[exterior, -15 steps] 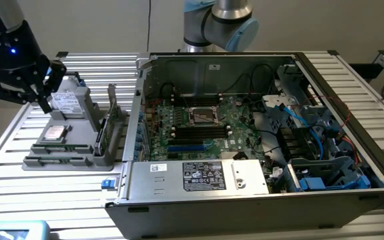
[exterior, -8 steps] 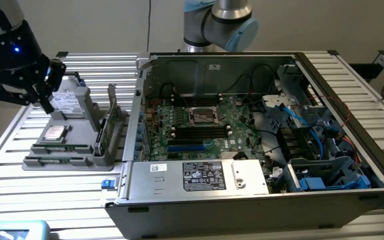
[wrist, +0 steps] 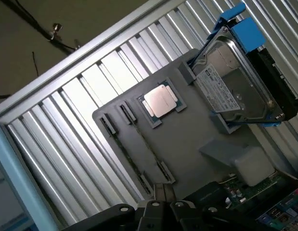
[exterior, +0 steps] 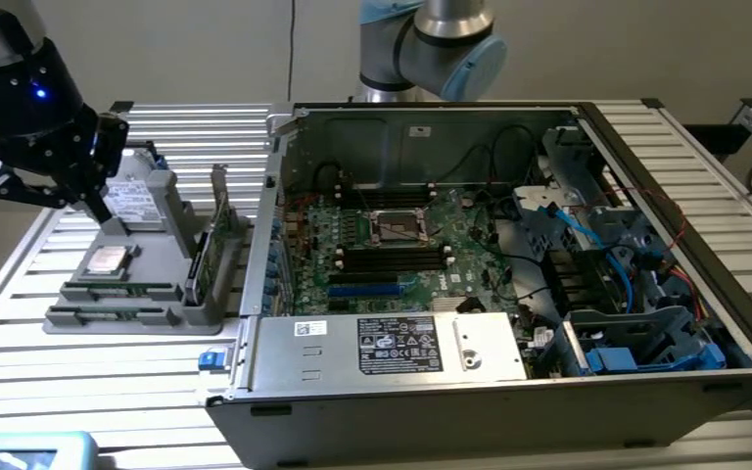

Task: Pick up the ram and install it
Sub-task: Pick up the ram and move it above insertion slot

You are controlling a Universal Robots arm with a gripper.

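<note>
While gripper (exterior: 94,208) hangs shut, empty, above gray parts tray (exterior: 134,328), ram (exterior: 121,291) lies in tray's front slots, beside processor chip (exterior: 107,259). Nothing done: ram unlifted, install in computer case (exterior: 507,372) outstanding.

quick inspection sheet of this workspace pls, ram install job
surface: slatted metal table; grey tray on it beside the open computer case
job's things: ram lying in the tray, not held; black memory slots on the board
clutter: processor, hard drive and green card in the tray
grippers: gripper shut, empty, over the tray
cables: blue and black cables inside the case
surroundings: arm base beyond the case
</note>
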